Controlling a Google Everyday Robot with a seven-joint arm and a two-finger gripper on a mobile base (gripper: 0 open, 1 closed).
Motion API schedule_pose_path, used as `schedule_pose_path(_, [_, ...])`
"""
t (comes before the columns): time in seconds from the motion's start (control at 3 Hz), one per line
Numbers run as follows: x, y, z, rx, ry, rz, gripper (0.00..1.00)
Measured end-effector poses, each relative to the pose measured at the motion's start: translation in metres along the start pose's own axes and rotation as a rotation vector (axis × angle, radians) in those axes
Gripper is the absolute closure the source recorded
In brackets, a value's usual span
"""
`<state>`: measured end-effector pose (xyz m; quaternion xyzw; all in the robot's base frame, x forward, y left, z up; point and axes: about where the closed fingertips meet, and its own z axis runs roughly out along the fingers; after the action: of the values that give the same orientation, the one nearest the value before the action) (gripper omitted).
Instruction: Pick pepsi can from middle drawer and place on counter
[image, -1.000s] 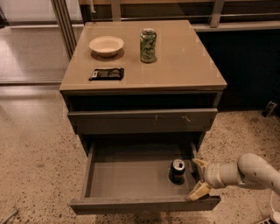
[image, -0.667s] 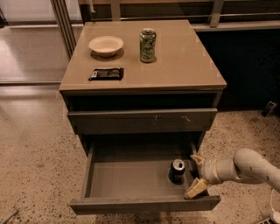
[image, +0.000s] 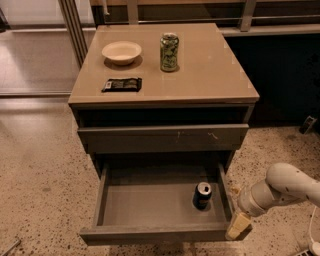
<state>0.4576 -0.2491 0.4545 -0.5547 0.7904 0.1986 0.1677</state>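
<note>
Though partly dim, gripper (image: 236, 207) outside middle drawer (image: 150, 233) wall, near pepsi can (image: 202, 194).

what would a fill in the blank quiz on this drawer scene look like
The pepsi can stands upright in the ___ drawer. The tool hovers outside that drawer's side wall, beside the can, with its fingers ___. On the counter, a pale ___ sits near the green can.
Missing words: middle; open; bowl.
</note>
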Motion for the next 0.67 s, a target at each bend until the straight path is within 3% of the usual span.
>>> schedule_pose_path(0.33, [0.0108,0.0067,-0.0147,0.018,0.054,0.051,0.00])
schedule_pose_path(0.67, [0.0108,0.0067,-0.0147,0.018,0.054,0.050,0.00])
